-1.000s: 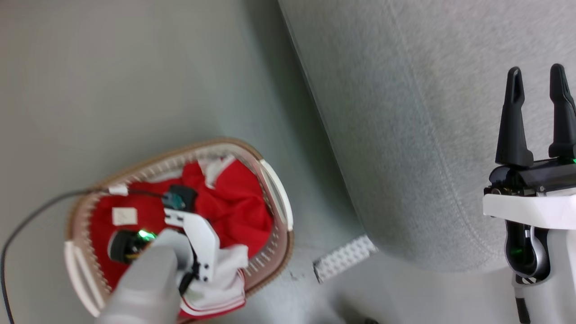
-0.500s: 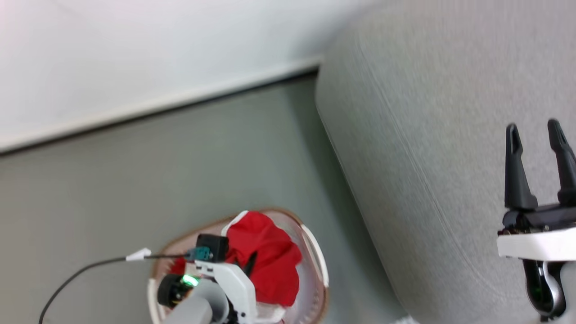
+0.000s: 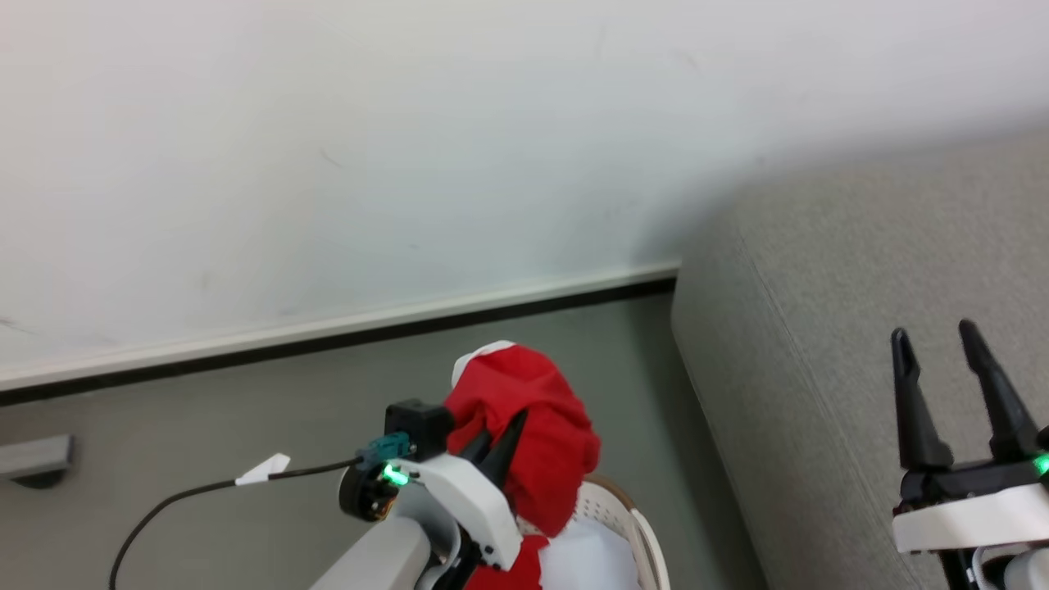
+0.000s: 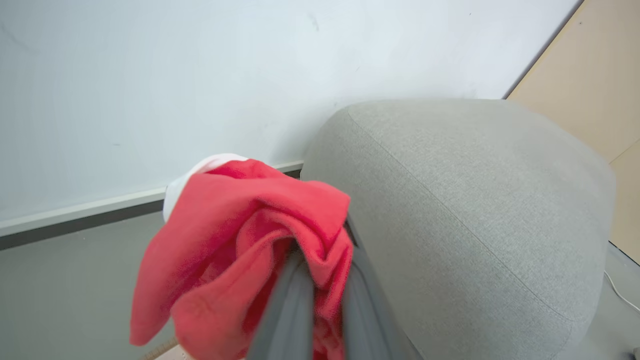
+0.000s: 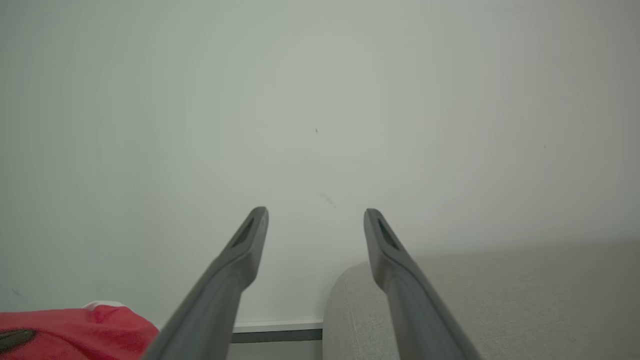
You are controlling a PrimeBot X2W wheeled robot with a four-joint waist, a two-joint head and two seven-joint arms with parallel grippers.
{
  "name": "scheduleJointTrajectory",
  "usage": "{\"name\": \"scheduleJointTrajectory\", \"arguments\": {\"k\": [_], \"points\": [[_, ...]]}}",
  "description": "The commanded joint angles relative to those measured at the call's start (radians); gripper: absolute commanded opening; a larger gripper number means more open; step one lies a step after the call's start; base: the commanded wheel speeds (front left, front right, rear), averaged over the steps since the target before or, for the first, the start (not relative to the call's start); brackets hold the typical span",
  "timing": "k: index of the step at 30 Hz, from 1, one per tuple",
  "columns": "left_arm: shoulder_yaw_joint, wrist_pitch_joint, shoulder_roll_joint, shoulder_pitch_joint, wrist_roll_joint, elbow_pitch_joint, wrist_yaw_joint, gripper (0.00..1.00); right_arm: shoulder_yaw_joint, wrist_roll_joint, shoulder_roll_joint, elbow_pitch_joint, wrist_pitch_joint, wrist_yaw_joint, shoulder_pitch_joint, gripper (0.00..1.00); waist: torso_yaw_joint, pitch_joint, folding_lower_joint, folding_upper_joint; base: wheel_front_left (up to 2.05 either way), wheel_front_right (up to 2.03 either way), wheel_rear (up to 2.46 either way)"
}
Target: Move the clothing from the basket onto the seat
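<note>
Left gripper (image 3: 503,432) pinches a soft bright red fabric garment (image 3: 541,401), bunched, long axis hanging 12-to-6 over the cream perforated plastic basket (image 3: 629,518). Right gripper (image 3: 933,329) jaws are spread above the light grey upholstered seat (image 3: 819,328) at 3 o'clock.

We are holding a piece of the clothing (image 3: 541,410) in our left gripper (image 3: 501,433), above the basket (image 3: 633,524), where more is lying. The basket is sitting on the floor (image 3: 246,393), left of the seat (image 3: 819,328). Our right gripper (image 3: 933,329) is hanging over the seat. The wall (image 3: 410,164) is standing behind everything.
</note>
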Motion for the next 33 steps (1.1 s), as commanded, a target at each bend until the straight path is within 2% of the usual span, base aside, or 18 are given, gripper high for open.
{"name": "scheduleJointTrajectory", "arguments": {"k": [1, 9, 20, 28, 33], "points": [[0.004, -0.007, 0.003, -0.002, 0.007, -0.019, 0.007, 0.0, 0.004, 0.007, 0.002, 0.006, -0.003, -0.002, 0.019, 1.0, 0.047, -0.049, 0.0003, 0.0, 0.0, 0.0, 0.0], [0.017, -0.001, 0.047, -0.021, 0.04, -0.204, 0.034, 0.0, 0.067, 0.031, 0.009, 0.02, -0.002, -0.002, 0.061, 1.0, 0.086, -0.107, 0.0003, 0.0, 0.0, 0.0, 0.0], [0.042, 0.075, 0.113, -0.025, 0.033, -0.476, 0.102, 0.0, 0.154, 0.053, 0.011, 0.029, -0.002, -0.002, 0.065, 1.0, 0.111, -0.128, 0.0003, 0.0, 0.0, 0.0, 0.0], [0.034, 0.114, 0.128, -0.001, 0.026, -0.551, 0.126, 0.0, 0.221, 0.069, 0.008, 0.018, -0.002, -0.002, 0.069, 1.0, 0.118, -0.122, 0.0003, 0.0, 0.0, 0.0, 0.0], [0.028, 0.124, 0.116, -0.013, 0.017, -0.556, 0.128, 0.0, 0.321, 0.06, -0.012, -0.009, -0.002, -0.002, 0.045, 1.0, 0.129, -0.112, 0.0003, 0.0, 0.0, 0.0, 0.0]]}}
